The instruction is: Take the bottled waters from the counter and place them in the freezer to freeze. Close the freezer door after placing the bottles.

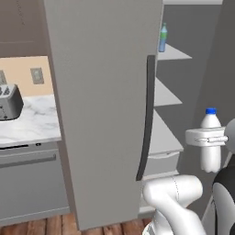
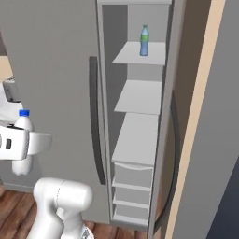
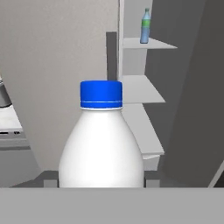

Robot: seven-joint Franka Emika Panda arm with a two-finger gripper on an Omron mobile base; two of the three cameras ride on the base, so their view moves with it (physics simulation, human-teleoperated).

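The freezer [image 2: 140, 140] stands open in front of me, its white shelves stacked one above another with drawers below them. On the top shelf [image 2: 140, 55] stands one bottle, the translucent blue bottle [image 2: 144, 41] with the green cap, upright and alone; the lower shelves hold nothing I can see. The freezer door [image 1: 103, 110] hangs open on the right, away from the counter [image 1: 27, 121], its long dark handle [image 1: 147, 119] running down its length.

My gripper [image 1: 209, 137] is clamped around the middle of the white bottle [image 1: 210, 142], which sits upright with its blue cap [image 3: 101, 94] on top (in my hand view it looms large, square between my fingers). I hold it in the air, outside the freezer, well apart from the shelves.

Counting: two bottles, one on the shelf, one in my grip. On the counter one toaster [image 1: 9, 102] stands by the wall, below one outlet [image 1: 36, 75].
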